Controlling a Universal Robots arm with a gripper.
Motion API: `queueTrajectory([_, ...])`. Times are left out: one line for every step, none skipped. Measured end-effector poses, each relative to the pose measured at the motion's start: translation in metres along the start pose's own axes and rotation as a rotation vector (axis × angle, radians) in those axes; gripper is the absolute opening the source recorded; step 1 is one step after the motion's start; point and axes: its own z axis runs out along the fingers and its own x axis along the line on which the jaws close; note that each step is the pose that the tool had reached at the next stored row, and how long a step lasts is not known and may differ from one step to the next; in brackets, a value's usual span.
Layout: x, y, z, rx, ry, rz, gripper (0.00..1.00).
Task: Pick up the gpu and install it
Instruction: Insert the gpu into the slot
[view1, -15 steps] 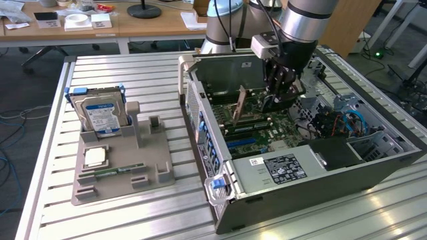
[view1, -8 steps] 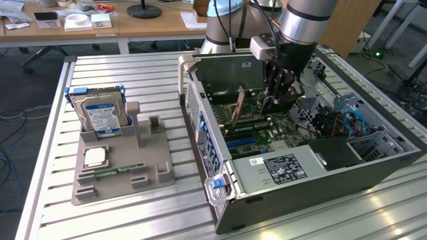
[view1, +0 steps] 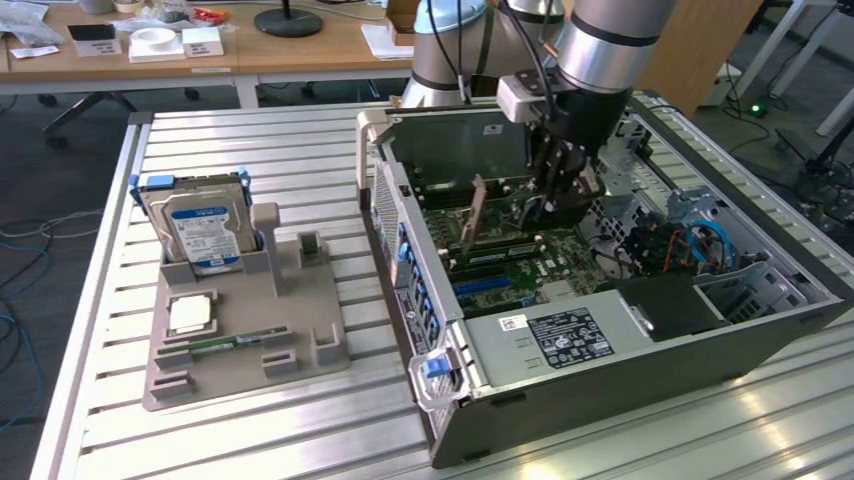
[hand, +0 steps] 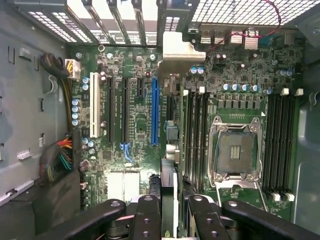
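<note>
**Status.** The end effector (hand: 171, 202) is inside the case (view1: 627, 385) and pinches the gpu (hand: 170, 172) edge-on between its pads. The gpu stands upright over the motherboard (hand: 135, 125). It reaches away from the end effector to its bracket (hand: 176, 50), which sits near the rear slot openings. Whether its lower edge has entered a slot cannot be told.

**Hazards.**
1. Misalignment: the blue slot (hand: 154, 110) lies just beside the gpu. If the card edge is off a slot's line, downward force would probably drive the contacts onto the board or a slot wall.
2. Snagging: the bracket could catch the rear frame and tilt the gpu in the pinch.
3. Side contact: the memory slots (hand: 197, 135) run just beside the gpu on its other side. A tilted card could strike their latches.
4. Slip: the hold is narrow on a thin card, so resistance may rotate it.

**Containers.**
- Holder (view1: 314, 345): on the worktop (view1: 267, 430), well apart from the end effector toward the exterior view's left.
  - A hard drive (view1: 200, 235) stands upright in a slot.
  - A square chip (view1: 191, 315) lies flat in a recess.
  - A memory stick (view1: 220, 343) lies in a groove near the chip.
- Case: surrounds the end effector.
  - The motherboard carries an empty socket (hand: 236, 152).
  - The power supply (view1: 561, 338) is nearer the exterior camera than the end effector.
  - Cables (view1: 694, 245) lie toward the exterior view's right.
</note>
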Motion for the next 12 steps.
queueTrajectory([0.0,0.001,0.0004,0.0001,-0.0001,0.002,0.26])
queueTrajectory([0.0,0.0029,0.001,0.0002,-0.0001,0.004,0.26])
queueTrajectory([0.0,0.005,0.002,0.0002,0.0,0.005,0.26])
queueTrajectory([0.0,0.007,0.0031,0.0002,0.0001,0.007,0.26])
queueTrajectory([0.0,0.0089,0.0043,0.0003,0.0001,0.009,0.26])
queueTrajectory([0.0,0.0106,0.0055,0.0003,0.0,0.01,0.26])
queueTrajectory([0.0,0.012,0.0066,0.0003,0.0,0.012,0.26])
queueTrajectory([0.001,0.0129,0.0075,0.0003,0.0001,0.013,0.26])
queueTrajectory([0.001,0.0137,0.0084,0.0003,0.0001,0.015,0.26])
queueTrajectory([0.001,0.0142,0.0092,0.0004,0.0001,0.016,0.26])
queueTrajectory([0.001,0.0145,0.0101,0.0003,0.0002,0.017,0.26])
queueTrajectory([0.002,0.0148,0.0109,0.0003,0.0004,0.018,0.26])
